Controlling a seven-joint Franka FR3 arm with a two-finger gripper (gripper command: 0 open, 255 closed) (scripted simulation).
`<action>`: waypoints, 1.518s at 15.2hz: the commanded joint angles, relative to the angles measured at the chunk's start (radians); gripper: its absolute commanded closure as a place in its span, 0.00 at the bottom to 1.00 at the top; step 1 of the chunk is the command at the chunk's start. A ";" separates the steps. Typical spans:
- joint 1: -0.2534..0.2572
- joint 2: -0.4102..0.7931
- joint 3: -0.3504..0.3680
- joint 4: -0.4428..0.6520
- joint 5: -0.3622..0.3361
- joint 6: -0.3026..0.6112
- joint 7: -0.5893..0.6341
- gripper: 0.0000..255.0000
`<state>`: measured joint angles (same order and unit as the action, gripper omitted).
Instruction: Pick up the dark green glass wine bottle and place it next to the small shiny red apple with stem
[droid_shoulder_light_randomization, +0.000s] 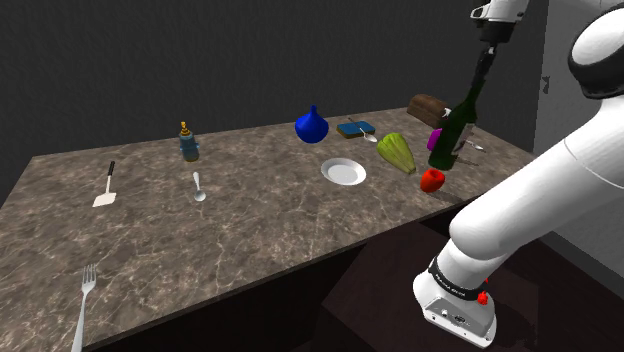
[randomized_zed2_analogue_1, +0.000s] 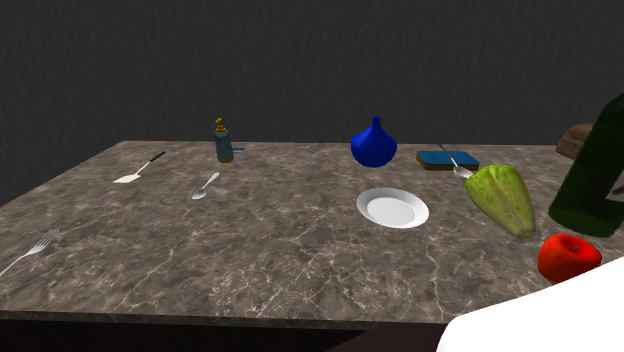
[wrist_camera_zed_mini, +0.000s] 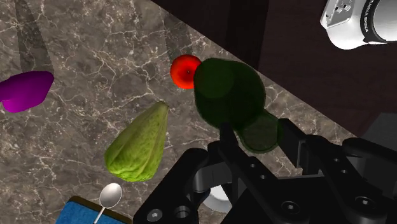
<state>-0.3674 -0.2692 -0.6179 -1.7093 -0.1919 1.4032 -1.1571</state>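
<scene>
The gripper (droid_shoulder_light_randomization: 486, 58) clasps the dark green bottle (droid_shoulder_light_randomization: 455, 128) by its neck. The bottle is tilted, with its base just beside the red apple (droid_shoulder_light_randomization: 432, 180) and a green vegetable (droid_shoulder_light_randomization: 396, 152) nearby.

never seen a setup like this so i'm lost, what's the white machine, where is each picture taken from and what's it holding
The white machine is a robot arm with a black two-finger gripper; these are simulator renders. The shoulder view looks down from beside its stand, the second exterior view looks over the same table from lower down, and the wrist view looks along the gripper. The gripper is shut on the neck of a dark green bottle, which leans close beside a red apple. Also on the table: a pale green vegetable, white plate, blue vase, purple object, small bottle, spatula, spoon and fork.
</scene>
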 joint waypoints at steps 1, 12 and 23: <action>-0.013 0.041 -0.049 0.035 0.008 0.009 -0.066 1.00; -0.163 0.378 -0.288 0.299 0.207 0.014 -0.450 1.00; -0.133 0.308 -0.271 0.091 0.155 0.176 -0.404 1.00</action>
<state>-0.5023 0.0433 -0.8905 -1.6002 -0.0345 1.5630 -1.5655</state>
